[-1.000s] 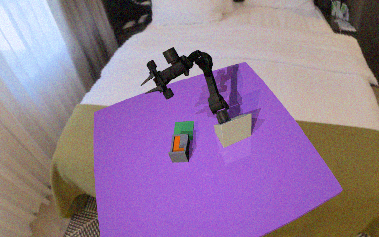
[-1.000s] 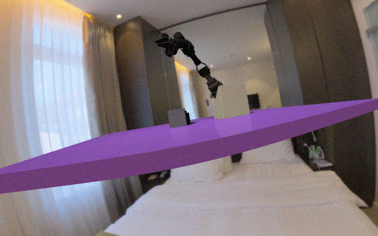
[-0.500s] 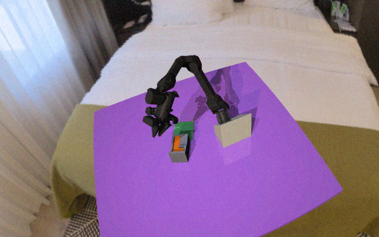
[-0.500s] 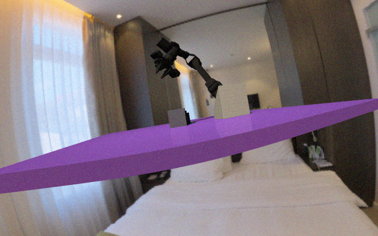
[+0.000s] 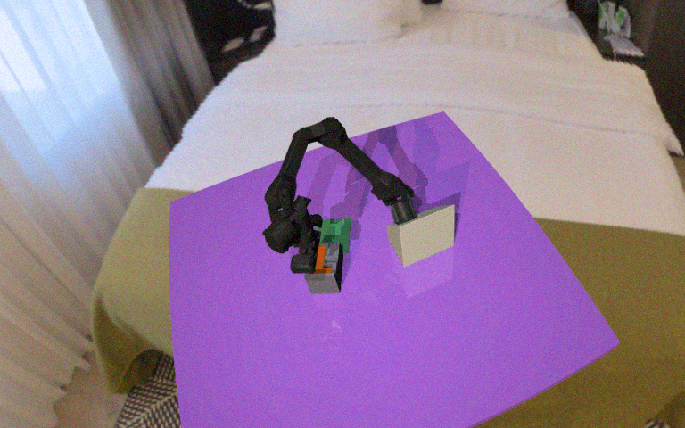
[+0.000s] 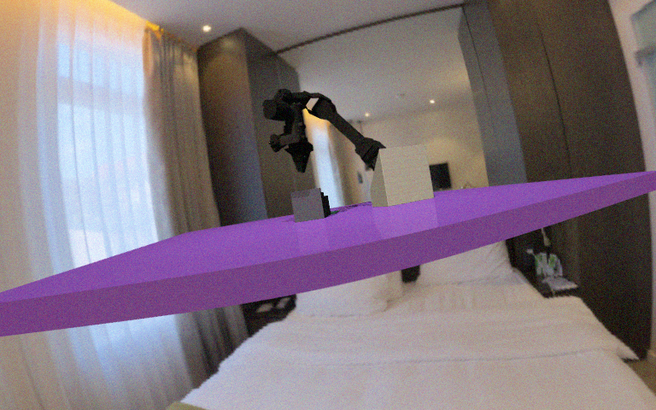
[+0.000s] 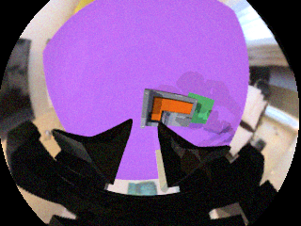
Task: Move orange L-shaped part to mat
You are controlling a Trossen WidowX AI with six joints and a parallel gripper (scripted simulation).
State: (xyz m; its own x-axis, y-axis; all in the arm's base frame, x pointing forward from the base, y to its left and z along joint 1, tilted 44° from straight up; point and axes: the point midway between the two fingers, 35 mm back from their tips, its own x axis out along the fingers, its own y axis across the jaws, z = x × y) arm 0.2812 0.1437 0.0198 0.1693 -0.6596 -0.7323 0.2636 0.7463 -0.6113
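Note:
The orange L-shaped part [image 5: 321, 256] [image 7: 177, 105] lies in the pocket of the grey tray [image 5: 325, 283] [image 6: 307, 205] [image 7: 147, 107] and looks level. Its L-shaped end is at the tray end away from the green mat [image 5: 345, 229] [image 7: 207, 100]; its long arm points toward the mat. My gripper [image 6: 301, 171] [image 7: 145, 123] is partly open and empty, pointing down above the tray. In the wrist view the right fingertip is just beside the tray's edge. In the top view the wrist hides the fingertips and part of the tray; in the exterior view the tray wall hides the part.
A beige block [image 5: 429, 235] [image 6: 407, 176] stands on the purple table [image 5: 353, 363] [image 6: 242, 251] to the right of the tray, in front of my arm's base. The mat adjoins the tray's far end. Arm shadows fall behind the mat and partly on it.

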